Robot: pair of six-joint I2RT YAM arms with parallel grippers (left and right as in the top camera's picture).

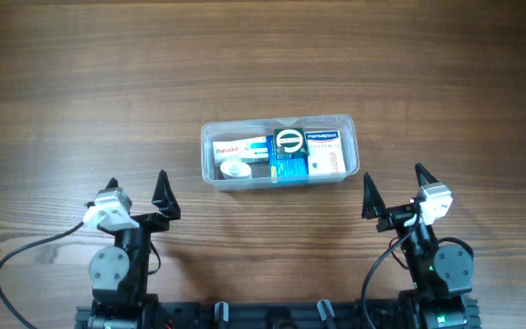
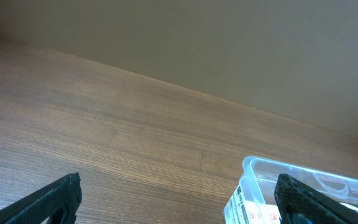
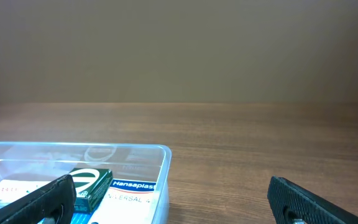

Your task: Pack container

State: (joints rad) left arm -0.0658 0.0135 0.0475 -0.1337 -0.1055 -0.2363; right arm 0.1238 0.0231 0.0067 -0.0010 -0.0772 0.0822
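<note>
The container (image 1: 206, 157) sits on the wooden counter (image 1: 80, 82), a little right of centre, its long side running left to right. Several things lie flat in it, side by side. A white and red Panadol box (image 1: 242, 145) is at the left end, with a small white round item (image 1: 236, 169) just in front of it. A blue and green box (image 1: 289, 155) with a round white logo is in the middle, and a white Hansaplast box (image 1: 325, 153) is at the right end. Together they cover most of the container's floor.

The left fingers (image 1: 164, 194) are spread wide apart with nothing between them. They stand on the near side of the container, off its near left corner and clear of it. In the left wrist view that corner (image 2: 260, 169) shows at the lower right, partly behind one finger (image 2: 309, 199), with bare wood between the two tips.

The right fingers (image 1: 369, 194) are also spread wide and hold nothing. They stand just off the container's near right corner, not touching it. In the right wrist view the container's right end (image 3: 161, 152) fills the lower left. The Hansaplast box (image 3: 129, 190) and the blue and green box (image 3: 91, 183) show through the clear wall, and one finger (image 3: 42, 199) is in front of it.

A black cable (image 1: 26, 251) loops over the counter at the near left
</note>
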